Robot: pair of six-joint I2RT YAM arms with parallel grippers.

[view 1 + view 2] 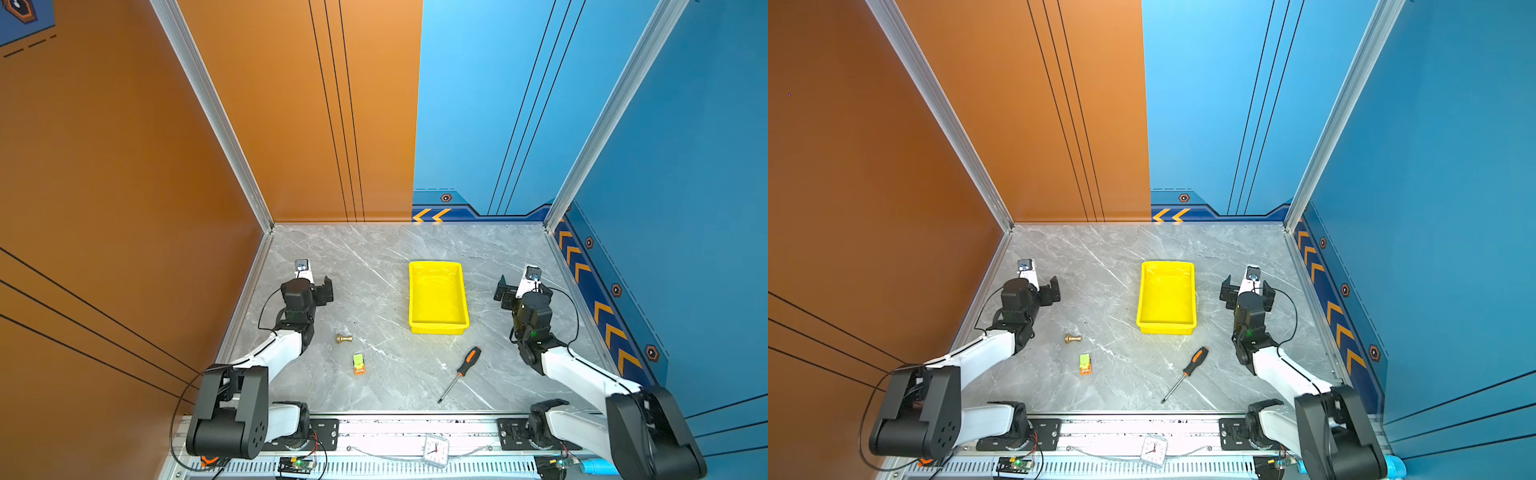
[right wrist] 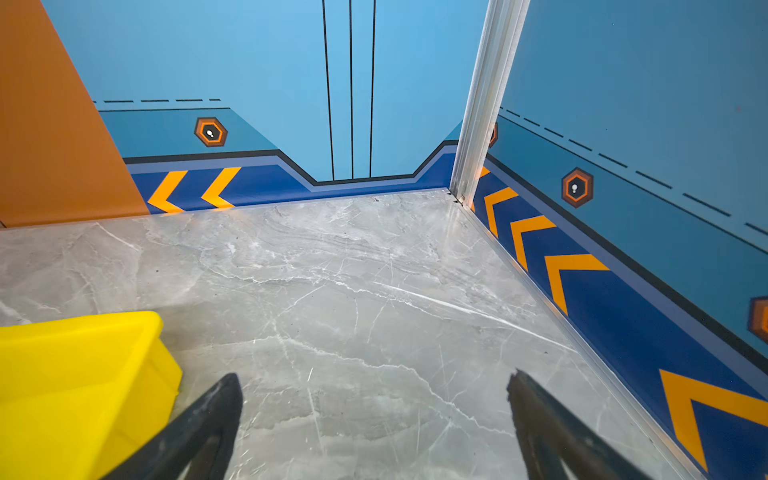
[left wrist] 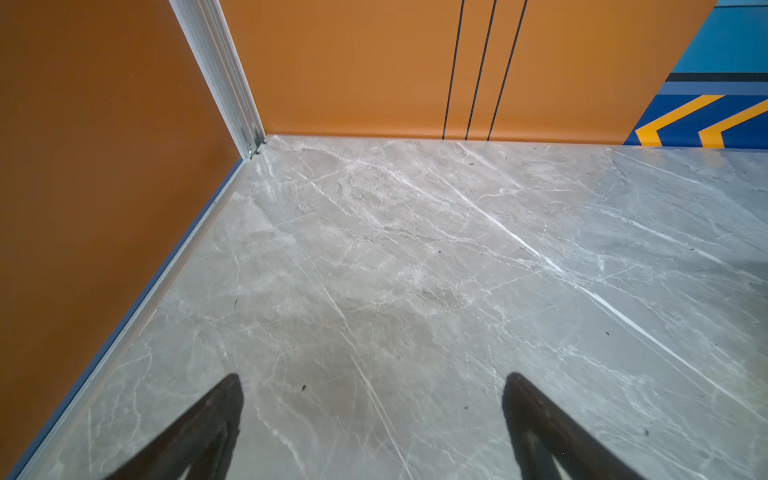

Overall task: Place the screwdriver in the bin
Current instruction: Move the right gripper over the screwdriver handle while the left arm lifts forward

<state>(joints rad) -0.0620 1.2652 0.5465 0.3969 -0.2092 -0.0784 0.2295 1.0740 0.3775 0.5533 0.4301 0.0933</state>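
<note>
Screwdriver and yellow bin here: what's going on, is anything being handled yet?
Nothing is being handled. The screwdriver lies flat on the table, on the near side of the bin and apart from it; the bin looks empty. Both pincers are open and hold nothing: the left pincer hangs over bare table at the left, and the right pincer is just right of the bin. A small brass knob and a green-and-orange box lie further left.

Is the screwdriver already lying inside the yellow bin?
No, the screwdriver lies flat on the marble table, apart from the bin and outside its front wall.
</note>
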